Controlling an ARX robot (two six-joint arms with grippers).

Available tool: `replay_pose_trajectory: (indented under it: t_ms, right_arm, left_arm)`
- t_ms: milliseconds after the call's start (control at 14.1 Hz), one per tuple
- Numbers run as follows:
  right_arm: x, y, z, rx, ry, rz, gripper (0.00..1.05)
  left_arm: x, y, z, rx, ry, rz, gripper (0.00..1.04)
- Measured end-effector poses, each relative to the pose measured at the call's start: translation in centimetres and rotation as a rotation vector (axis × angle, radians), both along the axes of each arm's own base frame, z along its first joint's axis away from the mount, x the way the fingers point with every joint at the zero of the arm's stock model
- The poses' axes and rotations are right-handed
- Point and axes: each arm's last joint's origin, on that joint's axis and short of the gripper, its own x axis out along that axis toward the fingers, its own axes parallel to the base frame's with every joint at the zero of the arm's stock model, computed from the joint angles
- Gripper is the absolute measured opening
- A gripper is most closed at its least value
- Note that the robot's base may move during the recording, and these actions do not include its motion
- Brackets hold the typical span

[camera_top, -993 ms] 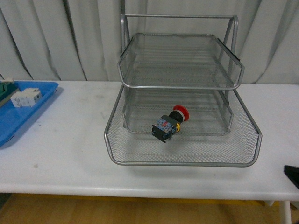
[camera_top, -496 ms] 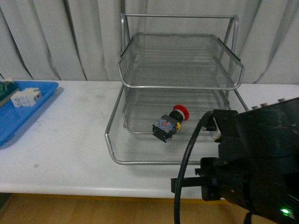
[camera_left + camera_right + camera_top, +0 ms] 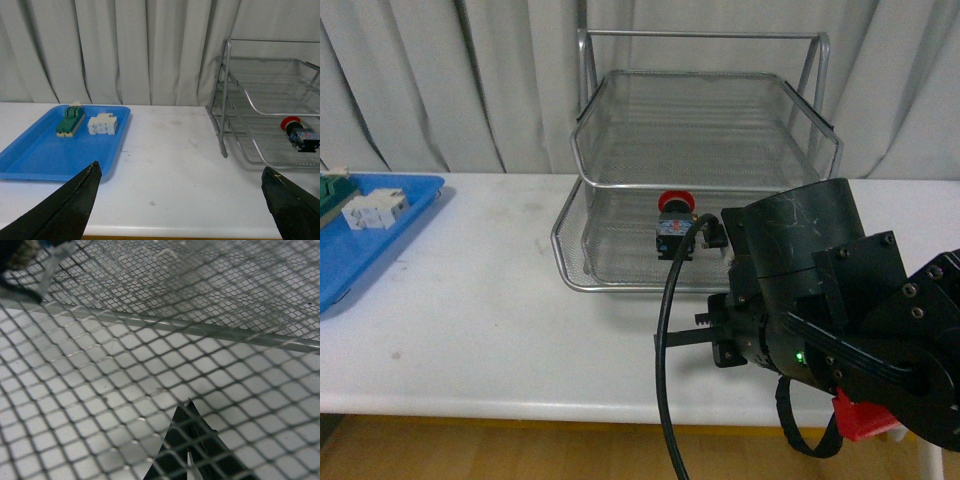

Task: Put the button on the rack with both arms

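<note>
The small push-button switch with its red mushroom cap and black-blue body (image 3: 675,226) lies inside the bottom tray of the big silver wire-mesh two-tier rack (image 3: 705,130), near that tray's front rim, red cap pointing toward the back. The rack stands on the white table (image 3: 470,320), up against the pale curtain. The right arm's bulky black body fills the near right of the front view, pressed close to the rack's front right corner, a black cable looping off it, a green light glowing low on its housing. Its gripper is out of sight from the front; the right wrist camera shows only mesh at very close range, a silver rim wire crossing the view and one dark fingertip (image 3: 192,440) seen through the weave, so how wide the right gripper stands, or whether it grips anything, I cannot tell. Over on the left, the left gripper (image 3: 182,202) hangs spread wide above the table with nothing between its two black fingers (image 3: 70,207). Beyond it sits a flat blue plastic tray (image 3: 30,160) holding a green-and-cream flat switch (image 3: 70,121) and, just beside it, a white terminal block (image 3: 102,124).
</note>
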Motion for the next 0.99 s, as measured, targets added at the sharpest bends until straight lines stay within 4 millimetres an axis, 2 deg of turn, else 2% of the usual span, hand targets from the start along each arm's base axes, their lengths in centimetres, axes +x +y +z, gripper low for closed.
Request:
replay_pose_trajectory:
  t_ms: [284,496,709,851,993]
  right_arm:
    - [4.4,0.4,-0.6,0.013,-0.030,-0.040,0.02]
    - [5.4,0.6,-1.9,0.043,-0.058,-0.036,0.02]
    - [2.4,-0.4,-0.2,0.082,-0.108,-0.016,0.02]
    - [0.3,-0.7,2.0,0.121,-0.127,-0.009,0.02]
    - [-0.3,-0.8,2.3,0.136,-0.109,-0.015,0.02]
  left_arm:
    - [0.0,0.0,0.0,0.000,0.000,0.000,0.98]
    - [0.0,0.0,0.0,0.000,0.000,0.000,0.98]
    - [0.0,0.0,0.0,0.000,0.000,0.000,0.98]
    - [0.0,0.0,0.0,0.000,0.000,0.000,0.98]
    - [0.0,0.0,0.0,0.000,0.000,0.000,0.98]
